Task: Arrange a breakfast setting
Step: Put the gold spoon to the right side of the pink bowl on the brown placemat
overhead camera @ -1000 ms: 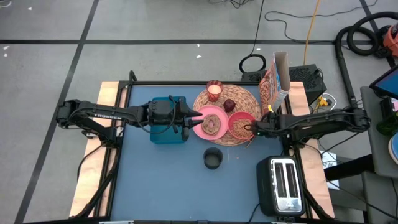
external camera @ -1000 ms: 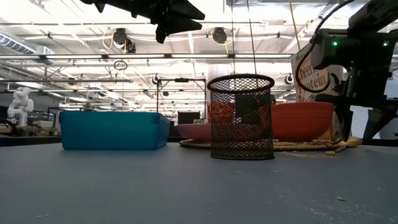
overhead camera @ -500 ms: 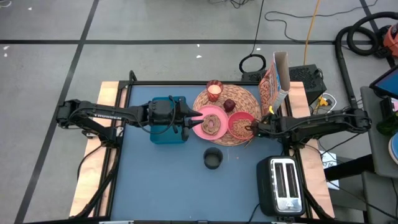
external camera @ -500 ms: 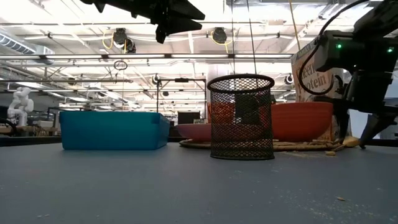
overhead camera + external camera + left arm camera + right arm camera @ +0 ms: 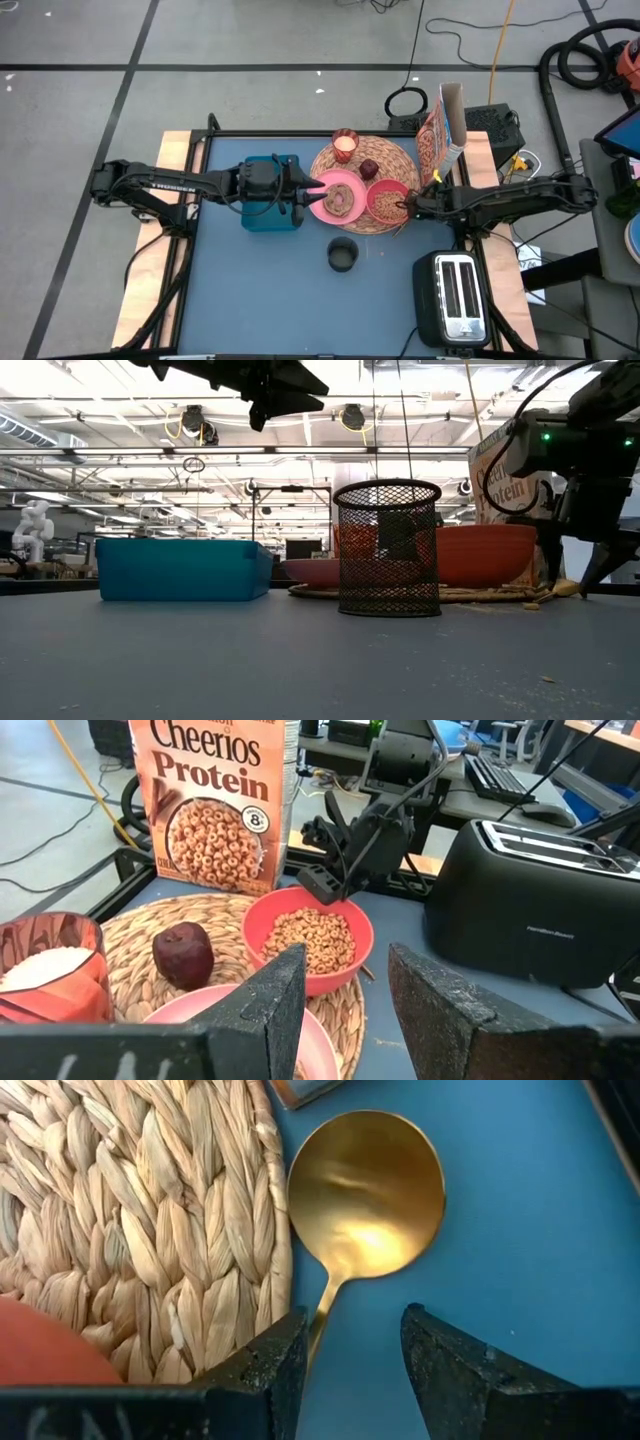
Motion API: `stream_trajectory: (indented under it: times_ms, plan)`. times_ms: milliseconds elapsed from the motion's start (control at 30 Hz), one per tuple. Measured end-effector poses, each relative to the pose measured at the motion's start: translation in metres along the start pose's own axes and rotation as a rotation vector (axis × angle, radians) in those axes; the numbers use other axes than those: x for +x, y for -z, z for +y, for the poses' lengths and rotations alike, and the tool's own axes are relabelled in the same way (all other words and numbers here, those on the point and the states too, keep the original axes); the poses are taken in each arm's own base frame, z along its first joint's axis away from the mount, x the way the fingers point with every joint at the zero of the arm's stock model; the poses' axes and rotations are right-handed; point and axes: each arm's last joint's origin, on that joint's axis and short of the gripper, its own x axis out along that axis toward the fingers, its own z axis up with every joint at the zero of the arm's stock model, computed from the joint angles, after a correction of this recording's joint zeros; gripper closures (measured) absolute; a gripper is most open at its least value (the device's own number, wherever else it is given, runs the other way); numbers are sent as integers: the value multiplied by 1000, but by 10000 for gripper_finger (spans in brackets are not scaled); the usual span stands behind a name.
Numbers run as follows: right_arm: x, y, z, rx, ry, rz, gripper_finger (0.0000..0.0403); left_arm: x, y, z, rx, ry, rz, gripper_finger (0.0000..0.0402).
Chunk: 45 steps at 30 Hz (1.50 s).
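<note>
Blue tabletop [image 5: 520, 1260], braided straw placemat [image 5: 130, 1230]

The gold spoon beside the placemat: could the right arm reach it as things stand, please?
Probably yes: the right tool hangs open just over the gold spoon, with nothing between them; the placemat edge lies close beside its handle.

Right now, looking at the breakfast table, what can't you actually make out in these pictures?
- Gold spoon: right wrist view, its handle passes under the right gripper; the end is hidden.
- Pink plate: high view, too small to identify its food.
- Candle glass: left wrist view, cut off by the frame edge.
- Cheerios Protein box: low view, partly hidden behind the right arm.
</note>
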Motion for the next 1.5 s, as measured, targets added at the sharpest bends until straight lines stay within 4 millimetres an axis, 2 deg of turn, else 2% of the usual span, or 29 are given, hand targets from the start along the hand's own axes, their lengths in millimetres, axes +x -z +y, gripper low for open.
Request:
stream_trajectory:
  times_ms: [600,867,1267,1500]
  plan:
    - [2,1,2,0,6,3,250,0,1,0,1,-2,14,252]
    - [1,2,-2,-43,59,60,250,0,1,0,0,-2,13,252]
    - [-4,0,-5,-53,39,121,250,0,1,0,0,-2,13,252]
    - [-5,0,-9,-64,89,139,282,0,1,0,0,-2,13,252]
